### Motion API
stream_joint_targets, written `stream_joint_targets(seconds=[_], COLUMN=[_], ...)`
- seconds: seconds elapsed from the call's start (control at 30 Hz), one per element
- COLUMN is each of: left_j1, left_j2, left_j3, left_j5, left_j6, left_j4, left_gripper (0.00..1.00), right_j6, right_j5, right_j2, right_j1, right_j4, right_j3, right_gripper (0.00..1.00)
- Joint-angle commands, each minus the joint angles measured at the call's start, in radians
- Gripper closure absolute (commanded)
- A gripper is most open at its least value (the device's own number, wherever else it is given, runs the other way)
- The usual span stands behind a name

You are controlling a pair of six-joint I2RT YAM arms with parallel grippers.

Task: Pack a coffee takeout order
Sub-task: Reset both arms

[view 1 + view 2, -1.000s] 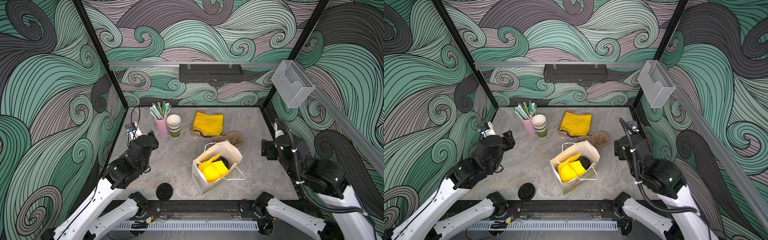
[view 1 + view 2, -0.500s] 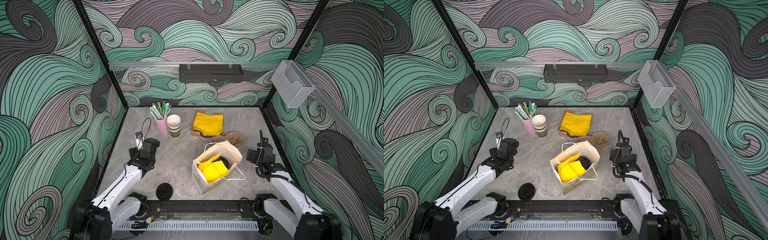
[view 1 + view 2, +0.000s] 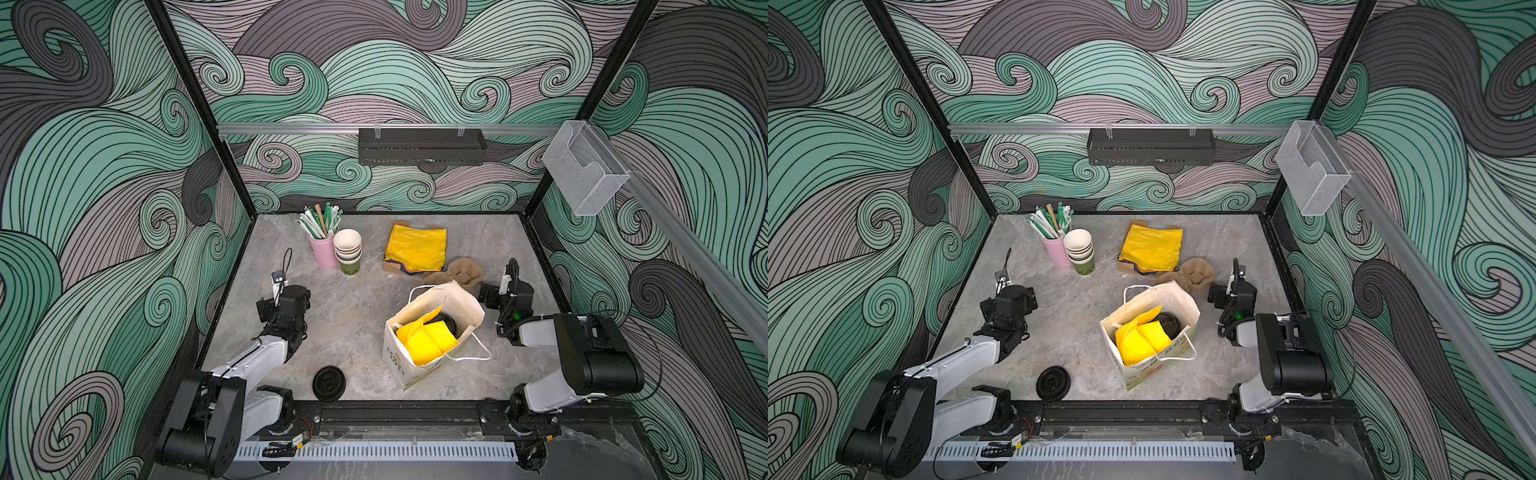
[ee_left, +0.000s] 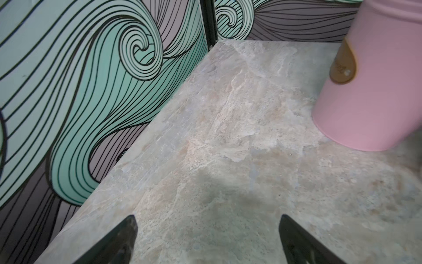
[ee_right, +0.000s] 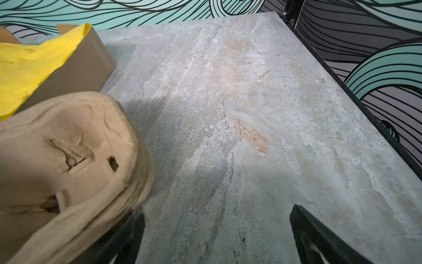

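Standing open-mouthed in both top views, the bag (image 3: 465, 309) seems set for loading from above: yellow napkins (image 3: 428, 343) and a black lid (image 3: 446, 325) sit inside. The left wrist view shows the left hand (image 4: 207, 230) spread, empty, over worktop (image 4: 228, 137); the right wrist view, the right hand (image 5: 217, 221) likewise, beside a pulp carrier (image 5: 68, 148).

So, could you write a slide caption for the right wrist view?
Right tool, open and empty, over the stone table, next to brown pulp carriers and yellow napkins.

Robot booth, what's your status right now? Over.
Left gripper open, right gripper open, both empty. Paper bag holds yellow napkins and a black lid. Spare lid loose on table. Nothing blocking the bag.
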Motion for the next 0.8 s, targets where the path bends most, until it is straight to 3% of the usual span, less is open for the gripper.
stream_joint_targets(seconds=[0.0, 0.03, 0.1, 0.23, 0.3, 0.4, 0.5, 0.6, 0.7, 0.77], left_j1=[0.023, 0.029, 0.047, 0.079, 0.114, 0.175, 0.187, 0.188, 0.188, 0.186], left_j2=[0.065, 0.089, 0.148, 0.303, 0.301, 0.392, 0.339, 0.372, 0.327, 0.354], left_j3=[0.015, 0.022, 0.048, 0.054, 0.067, 0.036, 0.136, 0.099, 0.126, 0.108], left_j5=[0.134, 0.149, 0.184, 0.244, 0.259, 0.312, 0.338, 0.344, 0.338, 0.341], left_j6=[0.101, 0.115, 0.146, 0.175, 0.106, 0.083, 0.04, 0.07, 0.041, 0.073], left_j4=[0.231, 0.255, 0.291, 0.437, 0.381, 0.565, 0.285, 0.406, 0.275, 0.357], left_gripper=[0.01, 0.01, 0.01, 0.01, 0.02, 0.01, 0.01, 0.01, 0.01, 0.01], right_j6=[-0.023, -0.023, -0.029, -0.043, -0.057, -0.056, -0.052, -0.048, -0.052, -0.055], right_j5=[-0.018, -0.011, 0.006, 0.019, 0.058, 0.057, 0.044, 0.034, 0.033, 0.034], right_j2=[-0.019, -0.037, -0.001, -0.016, -0.022, -0.013, -0.001, 0.003, -0.012, -0.018], right_j1=[0.01, 0.011, 0.02, 0.034, 0.057, 0.056, 0.05, 0.044, 0.045, 0.048], right_j4=[0.089, 0.034, 0.152, 0.082, 0.043, 0.057, 0.019, 0.0, 0.027, 0.043], right_j3=[0.021, 0.032, 0.007, 0.029, 0.043, 0.044, 0.066, 0.078, 0.058, 0.046], right_gripper=[0.01, 0.01, 0.01, 0.01, 0.01, 0.01, 0.01, 0.01, 0.01, 0.01])
